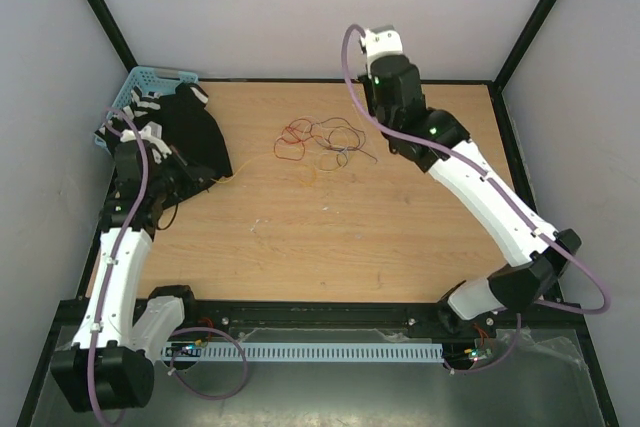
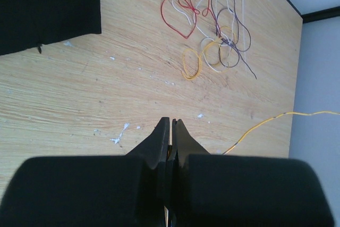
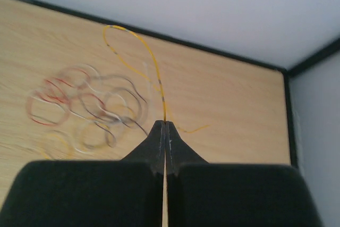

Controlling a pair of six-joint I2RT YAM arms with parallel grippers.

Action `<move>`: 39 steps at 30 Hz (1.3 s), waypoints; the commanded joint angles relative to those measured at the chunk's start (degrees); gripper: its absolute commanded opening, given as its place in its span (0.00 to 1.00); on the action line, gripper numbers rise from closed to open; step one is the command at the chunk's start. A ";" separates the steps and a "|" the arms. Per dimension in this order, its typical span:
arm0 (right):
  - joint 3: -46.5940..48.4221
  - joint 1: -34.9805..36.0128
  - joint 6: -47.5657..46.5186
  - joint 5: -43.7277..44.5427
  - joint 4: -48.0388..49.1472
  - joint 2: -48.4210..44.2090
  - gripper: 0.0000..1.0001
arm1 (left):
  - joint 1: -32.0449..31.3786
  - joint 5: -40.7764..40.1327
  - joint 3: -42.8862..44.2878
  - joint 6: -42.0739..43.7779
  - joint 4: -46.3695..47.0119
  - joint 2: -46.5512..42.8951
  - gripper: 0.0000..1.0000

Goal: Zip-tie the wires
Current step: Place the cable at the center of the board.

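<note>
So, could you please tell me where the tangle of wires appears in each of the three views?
Top external: the tangle of wires lies at upper centre.
Left wrist: the tangle is at the top, right of centre.
Right wrist: the tangle is left of centre, blurred.
Shared landmark: the wooden tabletop beneath it.

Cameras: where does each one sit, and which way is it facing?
Top external: above and behind the robot, looking down on the table and wires; left arm and right arm show.
Left wrist: on the left arm, looking past the shut left gripper across the table to the wires.
Right wrist: on the right arm, looking past the shut right gripper, which pinches a yellow wire, toward a wall corner.
Shared: all three see the wires; both wrist views see a yellow wire.
</note>
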 commanded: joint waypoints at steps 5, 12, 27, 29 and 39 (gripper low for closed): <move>-19.18 -2.23 7.20 20.66 -1.95 -11.89 0.00 | -5.58 4.49 -1.74 -0.78 1.46 2.18 0.00; -38.16 -12.10 15.48 14.37 -2.63 -19.12 0.00 | -18.65 -2.75 -2.42 -2.94 4.49 6.58 0.00; -48.95 -13.36 18.00 -4.54 -0.47 -13.13 0.55 | -25.12 -11.72 -8.85 -3.86 6.35 11.27 0.00; -48.30 -13.39 16.75 -4.77 -0.95 -14.19 0.63 | -25.08 -11.98 -10.10 -3.65 6.32 11.25 0.00; -48.30 -17.21 16.78 -9.89 -1.10 -13.82 0.69 | -22.34 -11.54 -12.88 -1.23 4.52 8.86 0.00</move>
